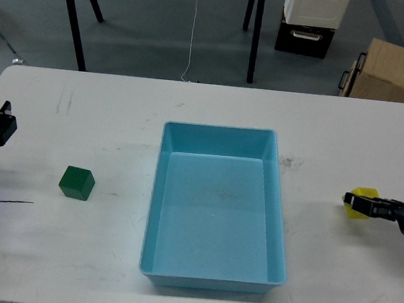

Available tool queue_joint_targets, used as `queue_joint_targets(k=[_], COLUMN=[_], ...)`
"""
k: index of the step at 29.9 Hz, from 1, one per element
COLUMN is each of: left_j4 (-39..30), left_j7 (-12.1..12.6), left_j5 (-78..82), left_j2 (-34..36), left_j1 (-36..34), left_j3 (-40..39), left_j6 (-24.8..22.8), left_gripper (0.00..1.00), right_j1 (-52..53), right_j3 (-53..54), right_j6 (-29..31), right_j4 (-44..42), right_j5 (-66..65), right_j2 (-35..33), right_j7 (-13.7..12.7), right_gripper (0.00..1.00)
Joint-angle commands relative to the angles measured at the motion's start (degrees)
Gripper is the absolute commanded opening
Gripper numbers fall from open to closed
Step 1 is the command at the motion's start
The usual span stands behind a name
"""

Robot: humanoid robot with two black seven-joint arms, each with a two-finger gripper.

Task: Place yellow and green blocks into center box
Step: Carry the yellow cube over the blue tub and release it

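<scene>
Right gripper (351, 201) sat at yellow block (363, 194); fingers seemingly around it, grip unclear (view end-on). Left gripper (1, 124) too dark to judge, well apart from green block (76, 182). Blue tray (224, 138) was empty. Risk: block slipping on lift if pinch was shallow.

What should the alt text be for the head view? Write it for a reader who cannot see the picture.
An empty light-blue tray sits mid-table on a white table, a green block to its left and a yellow block to its right. The right end effector is at the yellow block; the left end effector is near the table's left edge, apart from the green block.
</scene>
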Motion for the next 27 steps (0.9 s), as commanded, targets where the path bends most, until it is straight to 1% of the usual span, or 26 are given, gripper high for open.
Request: queue_joint_targets(k=[1, 6, 9, 11, 17, 22, 27], left_j4=[0.0, 0.0, 0.0, 0.0, 0.0, 0.0, 0.0], left_j7=[0.0, 0.0, -0.1, -0.1, -0.1, -0.1, -0.1], left_j5=[0.0, 0.1, 0.0, 0.0, 0.0, -0.1, 0.0], left_j2=[0.0, 0.0, 0.0, 0.1, 0.2, 0.3, 0.3], left_j1=[0.0, 0.0, 0.1, 0.1, 0.3, 0.4, 0.4], left_j3=[0.0, 0.0, 0.1, 0.0, -0.1, -0.2, -0.2], left_j6=[0.0, 0.0, 0.1, 0.1, 0.1, -0.1, -0.1], left_gripper=[1.00, 1.00, 1.00, 1.00, 1.00, 1.00, 1.00], right_j1=[4.9, 10.5, 12.7, 15.1, 21.8, 22.4, 22.4], right_j3=[0.6, -0.3, -2.4, -5.1, -14.3, -17.5, -20.8], right_j6=[0.4, 1.2, 3.3, 4.8, 4.5, 4.5, 4.6], right_j4=[4.1, 8.8, 9.6, 9.6, 8.8, 4.3, 2.6], right_j5=[7.4, 13.5, 14.2, 14.2, 14.1, 14.1, 13.8], right_j2=[-1.9, -3.3, -2.4, -0.4, 6.5, 12.5, 16.1], right_j7=[1.0, 2.8, 3.0, 3.0, 2.9, 2.9, 2.9], right_gripper=[0.39, 0.39, 0.40, 0.40, 0.39, 0.40, 0.40])
